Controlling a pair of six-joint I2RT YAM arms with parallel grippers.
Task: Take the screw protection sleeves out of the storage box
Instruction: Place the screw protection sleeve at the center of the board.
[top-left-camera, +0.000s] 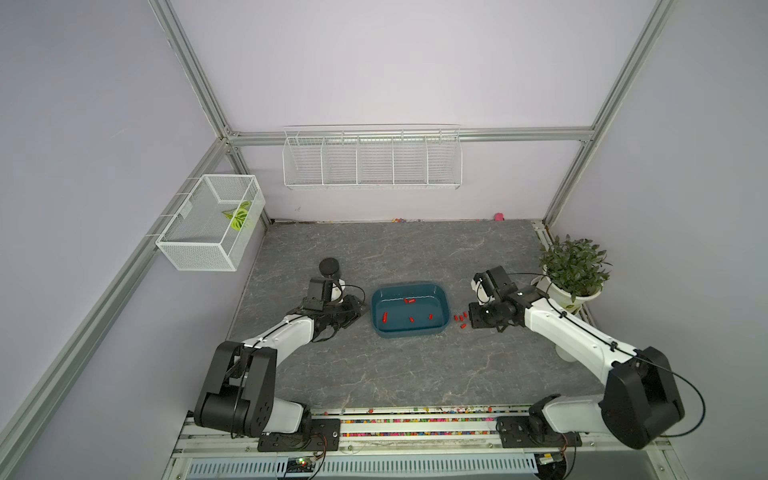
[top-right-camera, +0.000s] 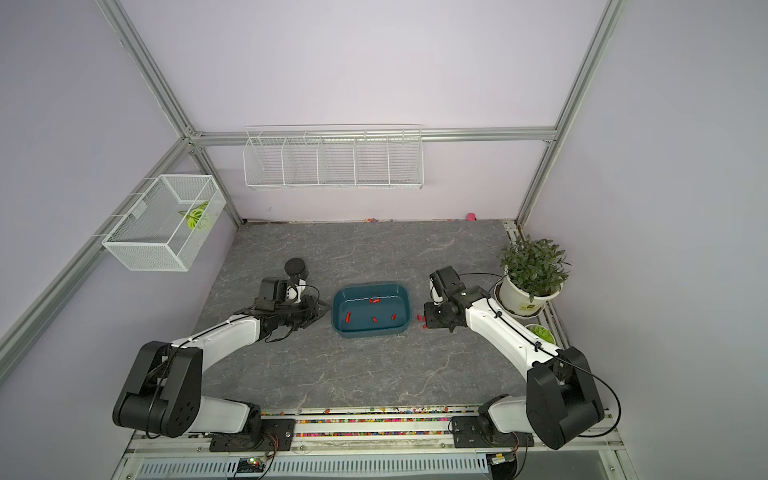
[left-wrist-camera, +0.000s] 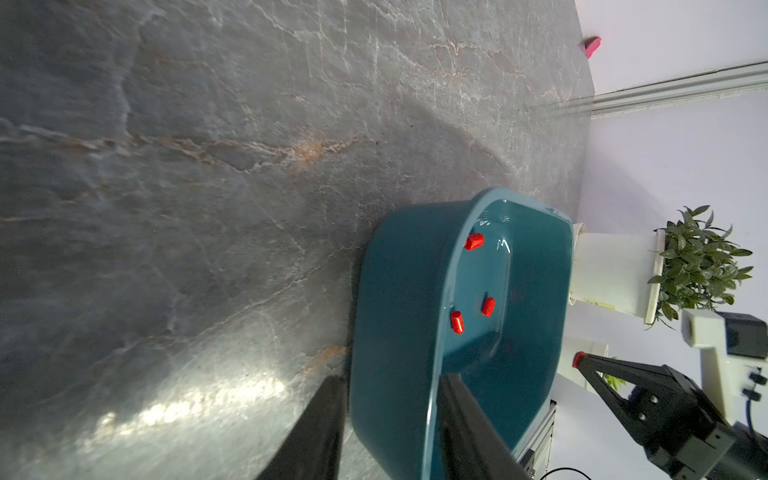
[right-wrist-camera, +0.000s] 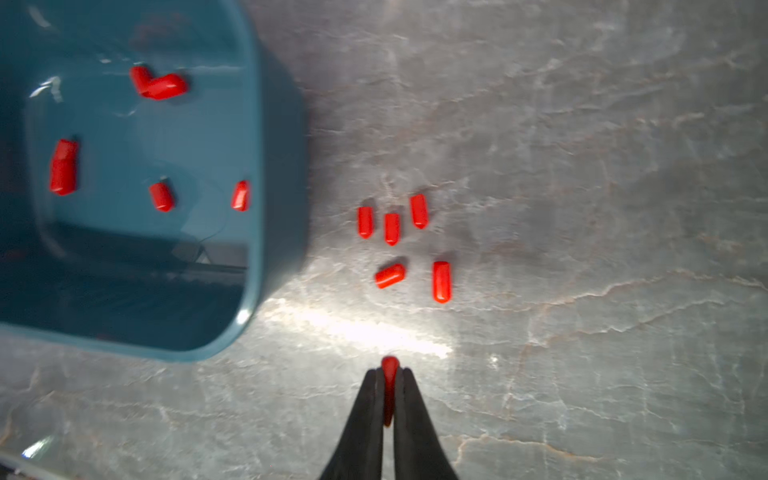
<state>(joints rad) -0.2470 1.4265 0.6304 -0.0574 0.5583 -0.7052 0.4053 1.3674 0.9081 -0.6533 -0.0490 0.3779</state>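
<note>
Your right claw (right-wrist-camera: 389, 374) pinches one small red plastic sleeve (right-wrist-camera: 390, 365).
Left claw (left-wrist-camera: 392, 378) is part open by the teal plastic tub's left wall; five sleeves (right-wrist-camera: 390, 228) lie outside, about six inside.

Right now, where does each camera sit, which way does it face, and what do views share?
Both top views: high above the bases, looking down on the table; both arms show.
Left wrist: faces across the table; left gripper is part open by the storage box wall.
Right wrist: faces down; right gripper pinches a screw protection sleeve.
Shared: storage box.

No legible text anywhere, green label (top-right-camera: 528, 308) on white plant pot (top-right-camera: 515, 296), too small to read
</note>
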